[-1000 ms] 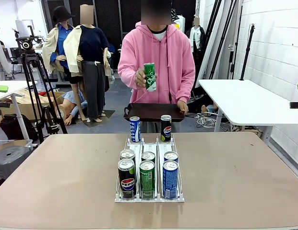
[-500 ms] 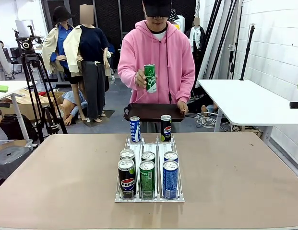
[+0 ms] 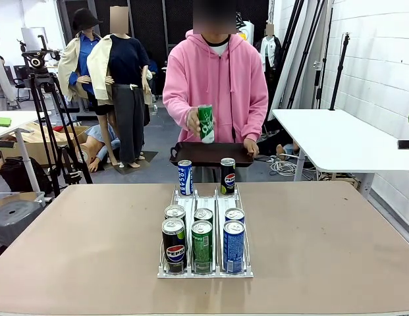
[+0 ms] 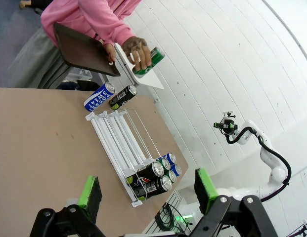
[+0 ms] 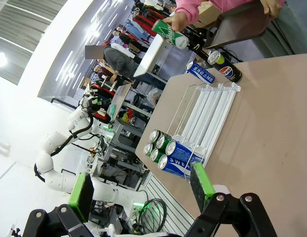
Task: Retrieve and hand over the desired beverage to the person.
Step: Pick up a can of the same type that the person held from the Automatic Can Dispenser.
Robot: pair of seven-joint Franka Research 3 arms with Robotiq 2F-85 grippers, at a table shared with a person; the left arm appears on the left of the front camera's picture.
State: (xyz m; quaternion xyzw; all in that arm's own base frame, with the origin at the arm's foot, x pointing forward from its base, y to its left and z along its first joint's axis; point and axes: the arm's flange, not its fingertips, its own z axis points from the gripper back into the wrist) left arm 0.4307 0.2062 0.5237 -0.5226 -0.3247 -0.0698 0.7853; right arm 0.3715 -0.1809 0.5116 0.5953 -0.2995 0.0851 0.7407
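Front view: person (image 3: 217, 72) has lowered green can (image 3: 205, 124).

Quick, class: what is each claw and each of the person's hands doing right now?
Left claw: open, empty.
Right claw: open, empty.
One hand: holding a green can.
Other hand: holding a dark tray.

You had before you a tan table (image 3: 336, 243), wide and mostly bare. Near its middle a white wire rack (image 3: 205, 273) with three lanes lay flat on the top. Six cans (image 3: 202, 240) stood upright at its near end, in two rows of three. At its far end stood a blue can (image 3: 185, 178) and a black Pepsi can (image 3: 228, 176), side by side; whether these rested on the rack or on the table you could not tell.
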